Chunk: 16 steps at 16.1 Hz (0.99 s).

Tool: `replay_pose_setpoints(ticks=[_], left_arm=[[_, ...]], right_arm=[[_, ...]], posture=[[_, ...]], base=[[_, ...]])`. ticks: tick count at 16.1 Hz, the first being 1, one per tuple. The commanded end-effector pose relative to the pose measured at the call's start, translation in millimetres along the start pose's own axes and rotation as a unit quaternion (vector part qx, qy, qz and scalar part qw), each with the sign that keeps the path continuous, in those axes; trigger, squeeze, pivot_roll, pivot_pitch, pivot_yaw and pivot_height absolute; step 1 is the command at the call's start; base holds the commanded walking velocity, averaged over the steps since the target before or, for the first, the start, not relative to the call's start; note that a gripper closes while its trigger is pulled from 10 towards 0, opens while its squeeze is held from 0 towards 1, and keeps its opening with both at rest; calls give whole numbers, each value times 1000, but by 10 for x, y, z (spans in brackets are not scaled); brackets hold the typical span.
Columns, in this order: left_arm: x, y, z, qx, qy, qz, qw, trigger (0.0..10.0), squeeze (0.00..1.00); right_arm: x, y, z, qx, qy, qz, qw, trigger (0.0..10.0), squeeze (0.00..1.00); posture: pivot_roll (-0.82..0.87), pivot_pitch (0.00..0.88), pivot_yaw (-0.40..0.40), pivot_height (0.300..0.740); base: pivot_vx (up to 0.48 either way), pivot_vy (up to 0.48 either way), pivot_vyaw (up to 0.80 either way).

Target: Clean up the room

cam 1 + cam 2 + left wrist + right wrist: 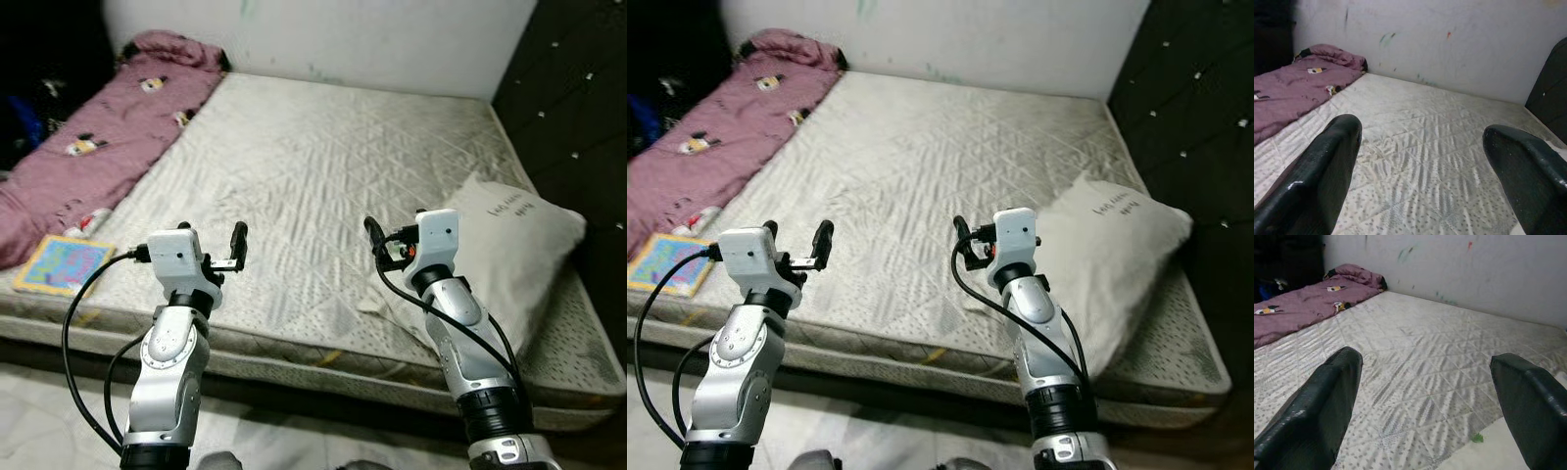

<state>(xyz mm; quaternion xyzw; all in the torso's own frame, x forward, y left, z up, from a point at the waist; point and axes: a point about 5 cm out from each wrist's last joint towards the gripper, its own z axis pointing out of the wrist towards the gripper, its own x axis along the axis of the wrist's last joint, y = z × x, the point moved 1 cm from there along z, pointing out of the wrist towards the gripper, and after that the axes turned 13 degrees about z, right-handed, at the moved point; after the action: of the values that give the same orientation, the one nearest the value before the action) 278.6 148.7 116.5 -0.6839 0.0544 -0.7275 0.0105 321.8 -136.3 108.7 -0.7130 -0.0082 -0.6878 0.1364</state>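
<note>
Both grippers are held over the mattress [323,166] near edge, fingers spread apart and clamped on nothing: left gripper [238,245] at 7 o'clock, right gripper [375,240] at 5 o'clock. The pillow [500,245] is located at 4 o'clock, the purple blanket [98,137] at 10 o'clock, the colourful book [64,264] at 8 o'clock.

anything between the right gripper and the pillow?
Nothing visible. The right gripper hangs open over the mattress near its front edge, and the pillow lies just to its right on the same surface. Not even bare quilted mattress shows between them.
</note>
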Motion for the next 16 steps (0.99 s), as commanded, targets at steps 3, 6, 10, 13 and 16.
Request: replay_pose_setpoints(ticks=[3, 6, 10, 13, 16], left_arm=[[68, 8, 10, -6, 16, -1, 1000, 10000, 0], [68, 7, 10, -6, 16, -1, 1000, 10000, 0], [24, -13, 22, 6, 0, 5, 1000, 10000, 0], [18, -15, 22, 11, -3, 5, 1000, 10000, 0], [22, -7, 27, 8, -2, 8, 1000, 10000, 0]], right_arm=[[44, -4, 18, -2, 8, -1, 1000, 10000, 0], [43, -2, 20, -2, 8, 0, 1000, 10000, 0], [47, 5, 25, -3, 9, 3, 1000, 10000, 0], [46, 16, 28, -4, 8, 8, 1000, 10000, 0], [38, 26, 33, -6, 4, 8, 1000, 10000, 0]], posture=[[-96, 0, -60, 740], [-96, 0, -60, 740], [-92, 0, -61, 740], [-90, 0, -63, 740], [-90, 0, -66, 740]], base=[[361, 0, 0], [374, 0, 0], [69, 0, 0], [0, 0, 0], [0, 0, 0]])
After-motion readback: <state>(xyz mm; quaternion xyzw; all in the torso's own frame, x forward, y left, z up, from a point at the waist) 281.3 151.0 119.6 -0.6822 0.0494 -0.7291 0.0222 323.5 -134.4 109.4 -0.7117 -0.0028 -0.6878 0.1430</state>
